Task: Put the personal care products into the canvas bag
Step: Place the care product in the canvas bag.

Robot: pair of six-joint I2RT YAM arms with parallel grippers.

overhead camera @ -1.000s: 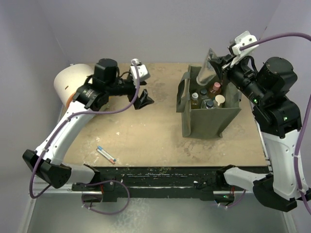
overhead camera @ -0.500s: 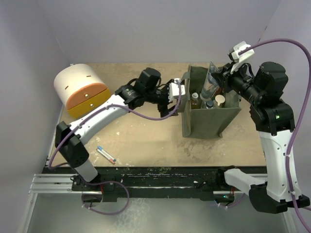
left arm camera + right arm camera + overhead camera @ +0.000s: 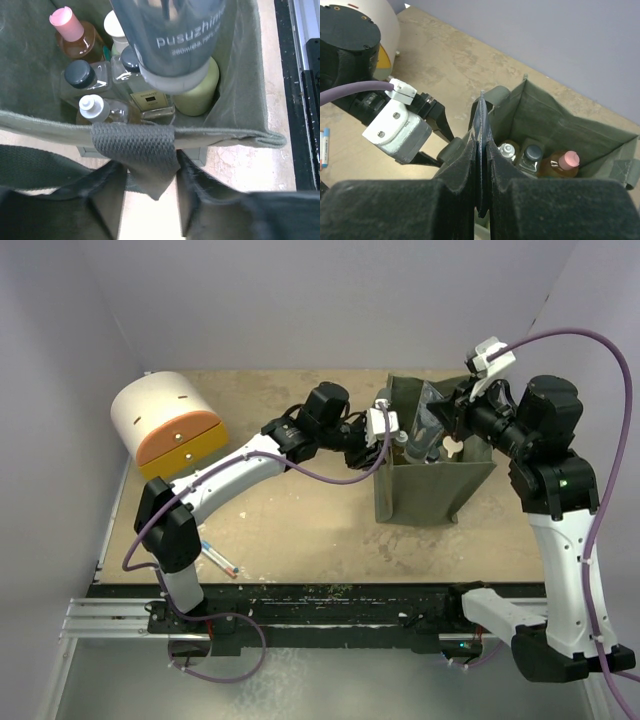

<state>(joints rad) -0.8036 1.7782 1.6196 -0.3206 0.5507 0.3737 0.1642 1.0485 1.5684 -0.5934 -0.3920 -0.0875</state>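
The olive canvas bag stands at the right of the table. Inside it stand an amber bottle with a pink cap, clear bottles with black caps, a light-capped bottle and a pale green one. My right gripper is shut on the flat crimped end of the silver-grey tube, which hangs cap-down in the bag's mouth. My left gripper is at the bag's left rim, jaws partly apart, with the strap handle lying between its fingertips.
A white and orange domed box sits at the back left. A thin pen-like stick lies near the table's front edge on the left. The left arm stretches across the table's middle toward the bag.
The left arm swung from beside the domed box over to the bag's left rim and its jaws narrowed around the strap. The right gripper lowered the tube into the bag's mouth.
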